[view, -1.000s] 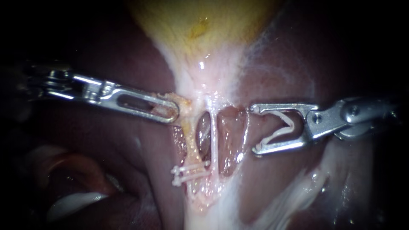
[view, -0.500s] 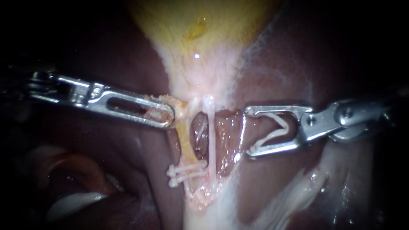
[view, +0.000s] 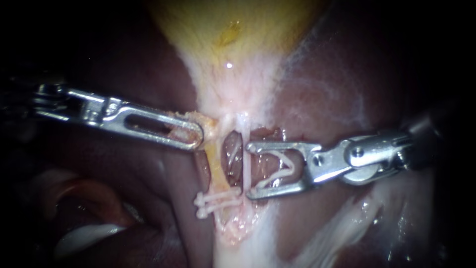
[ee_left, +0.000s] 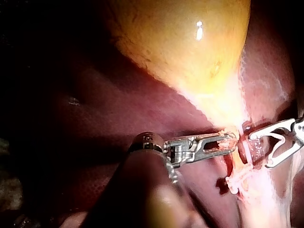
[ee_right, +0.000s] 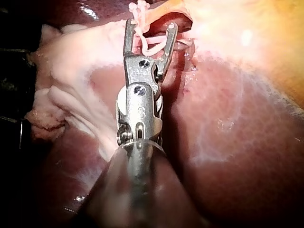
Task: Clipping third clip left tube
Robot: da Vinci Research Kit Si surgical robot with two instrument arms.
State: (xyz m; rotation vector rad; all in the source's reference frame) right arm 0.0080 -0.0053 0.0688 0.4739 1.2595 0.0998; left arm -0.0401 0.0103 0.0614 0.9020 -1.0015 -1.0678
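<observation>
Right instrument (view: 249, 170) has slid in toward the tubes, jaws spread wide, holding a loaded clip (view: 280, 171). Tips now at the thin white strand (view: 245, 159); left tube (view: 216, 164) just beyond, not yet straddled, two clips (view: 218, 201) lower on it. Left instrument (view: 196, 131) stays clamped on yellowish tissue (view: 208, 123). I'd advance further before closing

The left instrument (view: 99, 111) is held nearly level, its claw (view: 194, 135) closed on tissue (view: 208, 123) at its tip. The right instrument (view: 367, 155) is set opposite it, its claw (view: 249, 170) spread wide, with an open clip (view: 283, 171) carried between the jaws.
</observation>
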